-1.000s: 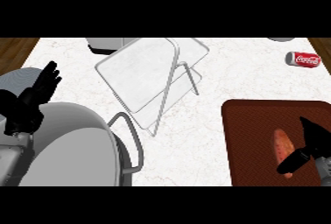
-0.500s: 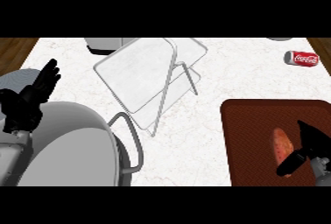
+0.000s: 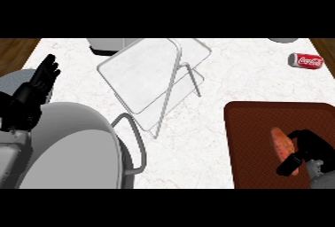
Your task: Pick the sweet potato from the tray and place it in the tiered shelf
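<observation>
The right hand [image 3: 306, 153] has lowered and curled around the sweet potato [image 3: 282, 146] on the tray [image 3: 255, 133], so lifting toward the tiered shelf [image 3: 153, 77] looks next. The left hand [image 3: 39, 82] rests open at the left edge.

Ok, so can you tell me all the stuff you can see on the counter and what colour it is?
tiered shelf: one, white with metal legs, upper middle of the counter
tray: one, reddish brown, lower right
sweet potato: one, orange, on the tray beside the right hand
soda can: one, red, lying at the upper right
grey container: one, at the top edge, partly cut off
counter: one, white marble
left hand: black, open, resting at the left edge, fingers up
right hand: black, curled round the sweet potato
</observation>
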Motion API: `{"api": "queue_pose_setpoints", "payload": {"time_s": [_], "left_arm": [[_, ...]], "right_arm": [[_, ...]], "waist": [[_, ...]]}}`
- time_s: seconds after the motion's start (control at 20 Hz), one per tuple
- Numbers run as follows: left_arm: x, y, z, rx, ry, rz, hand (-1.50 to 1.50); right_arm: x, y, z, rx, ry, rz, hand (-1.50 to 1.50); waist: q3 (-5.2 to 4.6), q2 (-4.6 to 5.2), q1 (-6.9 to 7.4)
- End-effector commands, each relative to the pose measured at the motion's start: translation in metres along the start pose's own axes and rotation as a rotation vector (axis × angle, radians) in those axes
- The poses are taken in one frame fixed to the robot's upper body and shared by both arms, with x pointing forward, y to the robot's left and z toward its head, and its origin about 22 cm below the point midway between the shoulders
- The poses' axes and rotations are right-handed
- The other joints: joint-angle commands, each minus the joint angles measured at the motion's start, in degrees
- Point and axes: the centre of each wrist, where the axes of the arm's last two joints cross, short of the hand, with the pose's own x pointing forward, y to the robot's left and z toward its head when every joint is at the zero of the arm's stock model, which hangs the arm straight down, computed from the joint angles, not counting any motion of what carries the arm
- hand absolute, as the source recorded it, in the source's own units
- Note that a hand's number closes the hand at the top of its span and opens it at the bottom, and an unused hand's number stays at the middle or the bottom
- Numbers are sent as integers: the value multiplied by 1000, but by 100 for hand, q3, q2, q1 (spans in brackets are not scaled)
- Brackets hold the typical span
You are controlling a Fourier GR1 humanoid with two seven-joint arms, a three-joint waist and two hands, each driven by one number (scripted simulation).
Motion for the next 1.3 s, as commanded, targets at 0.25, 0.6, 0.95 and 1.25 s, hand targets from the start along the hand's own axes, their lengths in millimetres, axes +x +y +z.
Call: {"api": "queue_pose_setpoints", "payload": {"time_s": [0.25,0.6,0.95,1.25], "left_arm": [[-58,-56,44,-199,237,64,0],[-54,-63,37,-220,240,77,0],[-41,-61,22,-235,231,58,0],[-56,-59,39,-218,273,53,0]], "right_arm": [[7,12,-6,-23,-15,-7,150],[38,-6,23,-133,-296,103,150],[71,-16,88,-161,-998,292,150],[65,-68,97,-305,-1137,184,150]], "waist": [[-86,179,30],[-100,214,135],[-91,201,198],[-95,135,-36]]}}
